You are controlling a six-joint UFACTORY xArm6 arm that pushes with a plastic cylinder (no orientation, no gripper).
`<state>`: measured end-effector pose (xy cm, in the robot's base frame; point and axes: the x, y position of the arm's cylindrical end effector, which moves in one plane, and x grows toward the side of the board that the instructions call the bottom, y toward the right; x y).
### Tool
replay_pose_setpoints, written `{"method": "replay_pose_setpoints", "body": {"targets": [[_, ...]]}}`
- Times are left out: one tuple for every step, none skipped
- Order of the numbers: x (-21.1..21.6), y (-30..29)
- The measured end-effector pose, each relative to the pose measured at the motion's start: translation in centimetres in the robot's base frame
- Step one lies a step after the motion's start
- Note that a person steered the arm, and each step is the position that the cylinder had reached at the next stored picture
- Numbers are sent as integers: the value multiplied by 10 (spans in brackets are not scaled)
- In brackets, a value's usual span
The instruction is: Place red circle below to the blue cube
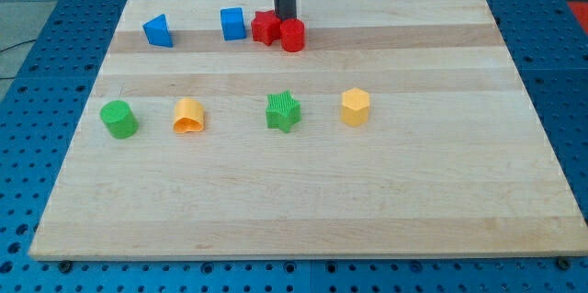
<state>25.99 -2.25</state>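
The red circle (293,35) stands near the view's top, right of centre-left, touching a second red block (265,28) of unclear shape on its left. The blue cube (233,24) sits just left of that red block. My tip (286,19) comes down from the view's top and ends right behind the red circle, at the seam between the two red blocks. The rod hides part of their far edges.
A blue triangle block (158,31) lies at the upper left. A middle row holds a green cylinder (118,119), an orange arch-like block (188,116), a green star (284,111) and a yellow hexagon (356,107). The wooden board (294,201) has blue pegboard around it.
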Motion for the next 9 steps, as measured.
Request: {"method": "replay_pose_setpoints", "body": {"targets": [[4,49],[23,2],[41,-19],[72,7],[106,7],[127,7],[136,-6],[108,-48],[86,-60]]}}
